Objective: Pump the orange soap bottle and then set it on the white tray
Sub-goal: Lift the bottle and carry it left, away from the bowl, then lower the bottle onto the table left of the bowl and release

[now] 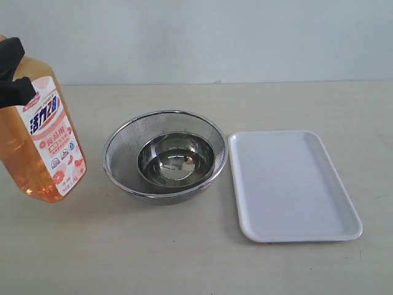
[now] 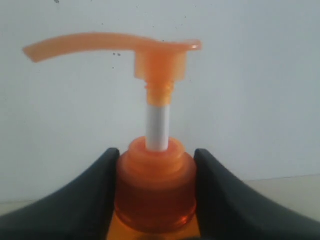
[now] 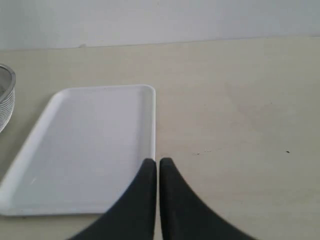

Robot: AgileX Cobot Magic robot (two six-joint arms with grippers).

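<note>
While left gripper [image 2: 156, 165] clamps tilted orange soap bottle [image 1: 46, 147] at its neck, jaws partly open around it, right gripper [image 3: 158, 165] fully closed, empty, by white tray [image 1: 295, 184] rim

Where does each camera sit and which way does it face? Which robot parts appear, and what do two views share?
Exterior: off the arms, high before the table, looking down toward the wall; shows only the left pincer on the orange soap bottle.
Left wrist: behind that pincer, facing the bottle neck and pump head; both fingers show.
Right wrist: above the table, facing down over the shut right pincer to the white tray.
Shared: exterior and right wrist both see tray and mesh bowl.
</note>
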